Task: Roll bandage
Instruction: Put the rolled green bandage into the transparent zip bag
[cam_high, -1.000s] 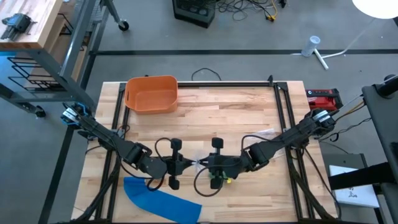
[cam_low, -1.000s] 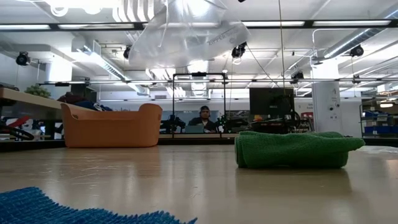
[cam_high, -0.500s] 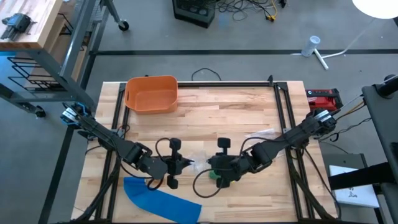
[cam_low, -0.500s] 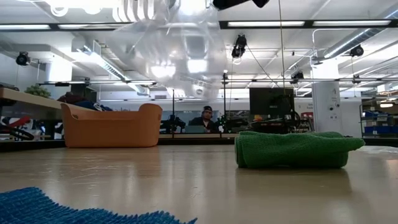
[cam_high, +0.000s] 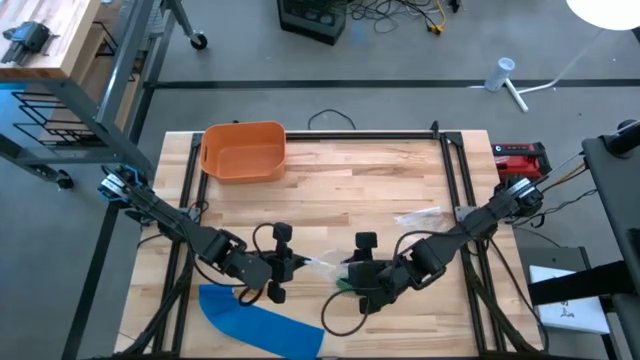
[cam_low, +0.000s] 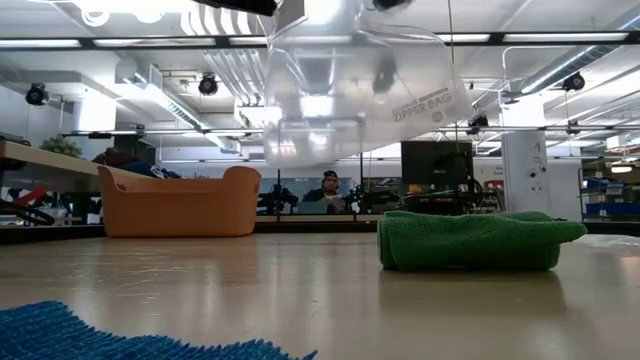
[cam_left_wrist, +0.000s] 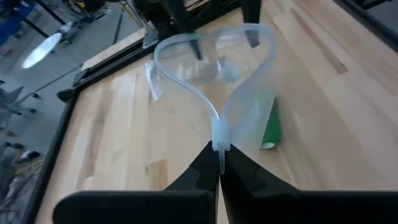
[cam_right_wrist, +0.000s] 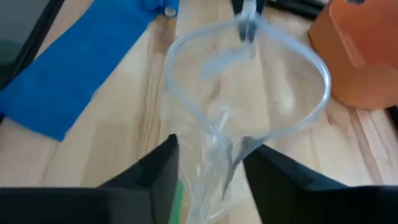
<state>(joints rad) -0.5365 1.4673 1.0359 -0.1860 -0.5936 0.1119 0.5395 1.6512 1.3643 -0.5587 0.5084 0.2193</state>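
A clear zipper bag (cam_low: 350, 90) hangs above the table with its mouth (cam_left_wrist: 211, 56) spread into a loop. My left gripper (cam_left_wrist: 219, 163) is shut on one end of that mouth. My right gripper (cam_right_wrist: 214, 168) is open, and its fingers stand on either side of the mouth's opposite end (cam_right_wrist: 227, 146). Below the bag, a green rolled bandage (cam_low: 470, 240) lies on its side on the table; it also shows in the left wrist view (cam_left_wrist: 270, 124). In the high view my left gripper (cam_high: 295, 265) and my right gripper (cam_high: 352, 272) face each other near the table's middle. My left gripper pinches the end of the bag's zipper rim (cam_left_wrist: 219, 134) between its two fingertips. The fingers slant down from the table's left. The bag is lifted clear of the table, with its open loop reaching away from the fingers. Whether my right gripper touches the bag, I cannot tell; the plastic runs between its open fingers (cam_right_wrist: 267, 168).
An orange basket (cam_high: 243, 150) stands at the far left. A blue cloth (cam_high: 260, 320) lies at the near left edge. Another clear bag (cam_high: 418, 215) lies toward the right. A black frame (cam_high: 455, 180) runs along the table's sides.
My right gripper has opened and let go of the bag's mouth. It has also drawn back toward the table's near right and tipped downward. The bag was stretched between both grippers; now it hangs from my left gripper with its mouth rounded open.
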